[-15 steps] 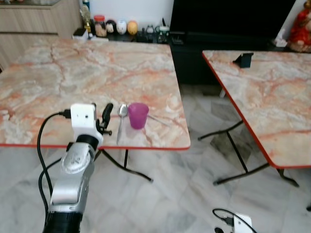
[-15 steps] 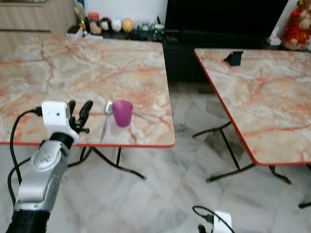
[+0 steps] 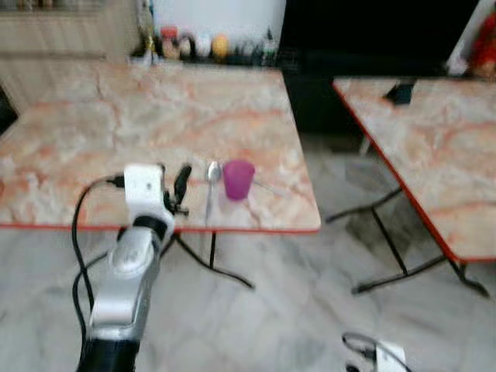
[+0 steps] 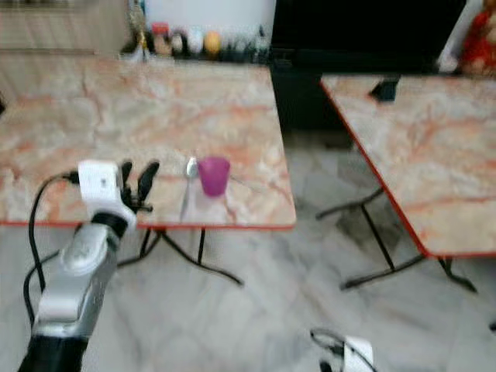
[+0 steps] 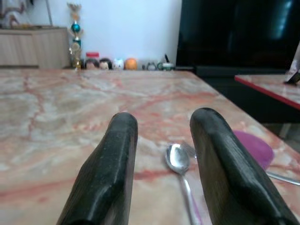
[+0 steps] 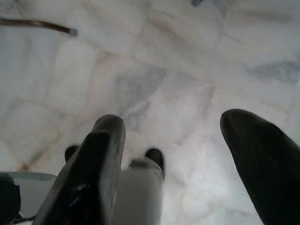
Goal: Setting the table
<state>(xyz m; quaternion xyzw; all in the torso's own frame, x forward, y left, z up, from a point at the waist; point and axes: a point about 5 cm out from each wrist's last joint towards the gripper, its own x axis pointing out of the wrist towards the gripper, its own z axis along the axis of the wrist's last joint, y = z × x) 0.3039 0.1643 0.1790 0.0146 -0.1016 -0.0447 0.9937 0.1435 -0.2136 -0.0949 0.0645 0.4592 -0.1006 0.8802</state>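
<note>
Blurred head views, looking down on a marble-patterned table (image 3: 116, 124) with a red rim. At the table's near edge, toward 5 o'clock of its top, a purple cup (image 3: 238, 179) standing upright. Just beside the cup at its 9 o'clock, a metal spoon (image 3: 211, 186) lying flat, bowl toward 12 o'clock, handle running to 6 o'clock and the table edge. At the cup's 3 o'clock, a second thin piece of cutlery (image 3: 267, 187), too blurred to name; touching the cup or not, cannot tell.

Left gripper (image 3: 177, 188) raised at the near edge of the table, at the spoon's 9 o'clock, near but apart from it. Fingers spread wide and holding nothing. In the left wrist view, two black fingers (image 5: 110, 173) with a clear gap, the spoon's bowl seen between them on the marble, the purple cup beyond the other finger. Silver forearm below, black cable looping off the white wrist camera block (image 3: 143, 184).

Right gripper (image 6: 187, 154) hanging low, pointing at the pale tiled floor (image 6: 154, 61); fingers parted, nothing between them.

At 3 o'clock of the scene, a second marble table (image 3: 434, 155) on black folding legs, with a small dark object (image 3: 400, 93) near its far corner. At 12 o'clock, a row of jars and small ornaments (image 3: 198, 45) beyond the first table, and a large black cabinet (image 3: 364, 35).
</note>
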